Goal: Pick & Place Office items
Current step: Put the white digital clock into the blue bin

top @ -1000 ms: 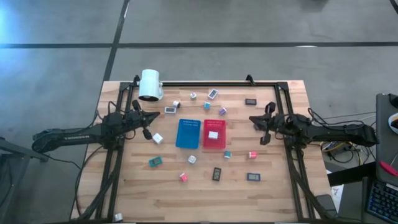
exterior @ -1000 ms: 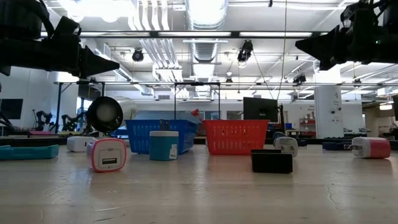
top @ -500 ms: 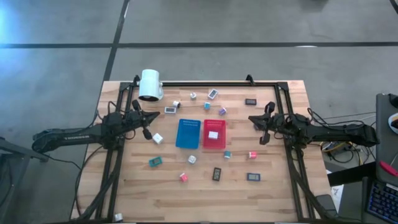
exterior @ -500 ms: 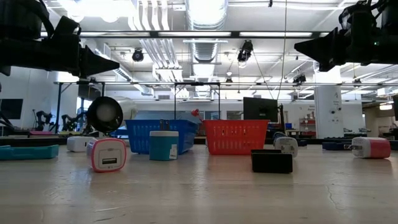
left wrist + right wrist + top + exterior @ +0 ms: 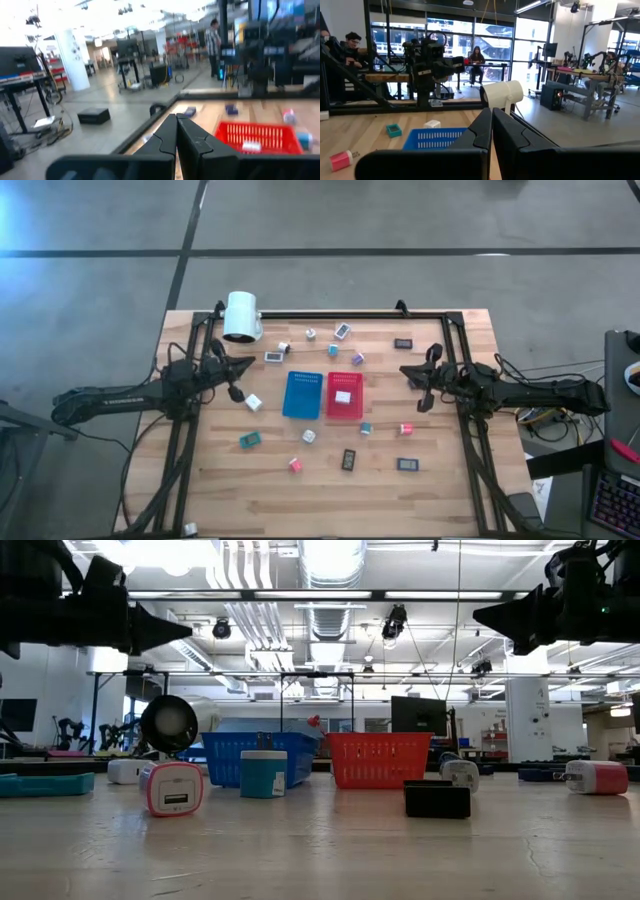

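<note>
**Both grippers shut and empty above the table, office items scattered around the two trays**

The landmark is the blue perforated plastic tray [image 5: 302,394] at the middle of the wooden slatted table [image 5: 440,490]. Touching its right side stands the red perforated plastic tray [image 5: 345,396], with a small white cube [image 5: 343,396] lying inside it.

The left gripper [image 5: 247,363] hangs in the air to the left of the blue tray, its dark fingers pressed together and holding nothing. The right gripper [image 5: 405,371] hangs well to the right of the red tray, fingers likewise pressed together and empty.

The other office items lie loose on the table around the blue tray. A white cube [image 5: 254,402] sits just left of it, near the left gripper. In front of it lie a teal cube [image 5: 249,441], a white cube [image 5: 309,436] and a pink cube [image 5: 296,465]. Further right in front are a dark flat rectangle [image 5: 349,459], another dark flat rectangle [image 5: 407,464] and a pink item [image 5: 407,428]. Behind the trays are several more small pieces, among them a dark rectangle [image 5: 403,343].

A big white plastic cylinder [image 5: 241,316] stands at the far left corner, well behind the blue tray.
</note>
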Available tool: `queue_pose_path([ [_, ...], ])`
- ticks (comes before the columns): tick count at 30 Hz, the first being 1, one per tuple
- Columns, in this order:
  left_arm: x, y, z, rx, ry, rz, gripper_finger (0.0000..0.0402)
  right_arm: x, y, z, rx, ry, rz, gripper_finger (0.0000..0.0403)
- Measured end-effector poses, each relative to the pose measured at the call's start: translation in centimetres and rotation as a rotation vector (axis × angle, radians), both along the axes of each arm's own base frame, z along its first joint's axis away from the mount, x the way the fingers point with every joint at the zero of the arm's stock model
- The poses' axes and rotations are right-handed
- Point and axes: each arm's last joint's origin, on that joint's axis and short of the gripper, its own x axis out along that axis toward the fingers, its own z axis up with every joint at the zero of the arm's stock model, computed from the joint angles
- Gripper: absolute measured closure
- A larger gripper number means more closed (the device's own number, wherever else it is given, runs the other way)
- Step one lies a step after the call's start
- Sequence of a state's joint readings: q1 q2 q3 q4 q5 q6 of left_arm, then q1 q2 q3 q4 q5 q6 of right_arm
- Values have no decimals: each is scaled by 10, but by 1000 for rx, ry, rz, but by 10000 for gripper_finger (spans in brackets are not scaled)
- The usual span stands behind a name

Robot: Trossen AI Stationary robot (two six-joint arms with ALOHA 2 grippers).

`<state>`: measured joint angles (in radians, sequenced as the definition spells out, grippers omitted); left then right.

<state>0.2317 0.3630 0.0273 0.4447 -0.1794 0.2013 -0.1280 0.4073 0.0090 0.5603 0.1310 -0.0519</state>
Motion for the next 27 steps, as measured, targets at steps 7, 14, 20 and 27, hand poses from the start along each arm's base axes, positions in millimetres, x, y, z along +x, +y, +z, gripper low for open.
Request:
queue_pose_path([
  [7, -1, 1, 19, -13, -138, 42, 393, 0, 0, 0, -35, 8, -9, 394],
  [14, 7, 5, 55, 26, -136, 123, 398, 0, 0, 0, -37, 5, -9, 394],
  [20, 31, 14, 78, 12, 22, 177, 397, 0, 0, 2, -31, -15, -7, 394],
  [27, 70, 35, 85, -64, 368, 230, 397, 0, 0, 2, -31, -15, -7, 394],
])
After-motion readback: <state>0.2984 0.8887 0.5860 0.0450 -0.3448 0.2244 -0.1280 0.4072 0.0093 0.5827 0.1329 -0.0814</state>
